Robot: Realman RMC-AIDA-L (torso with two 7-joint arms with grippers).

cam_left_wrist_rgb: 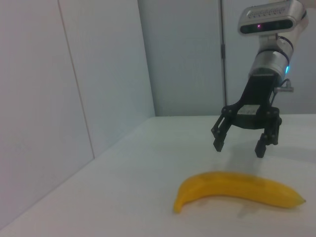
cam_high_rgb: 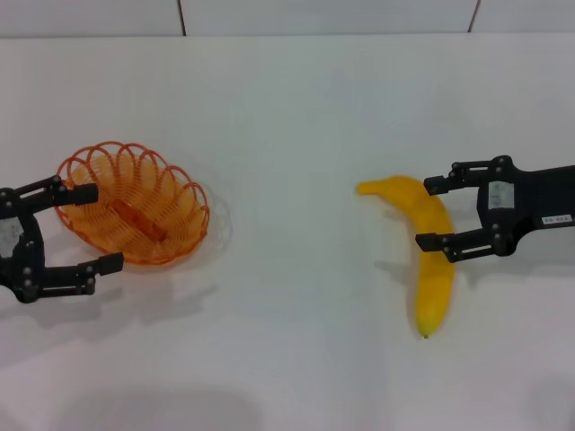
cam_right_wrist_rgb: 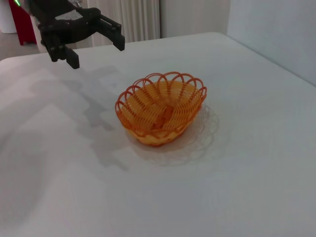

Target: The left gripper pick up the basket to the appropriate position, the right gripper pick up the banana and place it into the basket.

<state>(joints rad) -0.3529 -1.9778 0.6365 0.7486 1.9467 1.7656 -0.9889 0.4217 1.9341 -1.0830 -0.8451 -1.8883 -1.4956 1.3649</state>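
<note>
The orange wire basket (cam_high_rgb: 135, 215) stands on the white table at the left; it also shows in the right wrist view (cam_right_wrist_rgb: 163, 106). My left gripper (cam_high_rgb: 94, 227) is open at the basket's left side. In the right wrist view the left gripper (cam_right_wrist_rgb: 97, 53) hangs in the air beyond the basket and does not touch it. The yellow banana (cam_high_rgb: 431, 278) lies on the table at the right, and also shows in the left wrist view (cam_left_wrist_rgb: 237, 190). My right gripper (cam_high_rgb: 424, 214) is open over the banana's upper half. In the left wrist view the right gripper (cam_left_wrist_rgb: 238, 148) hovers above it, apart.
The white table (cam_high_rgb: 287, 135) runs back to a panelled wall (cam_high_rgb: 323, 13). A grey wall (cam_left_wrist_rgb: 74, 98) stands past the table's edge in the left wrist view. A white curtain (cam_right_wrist_rgb: 138, 19) hangs beyond the table in the right wrist view.
</note>
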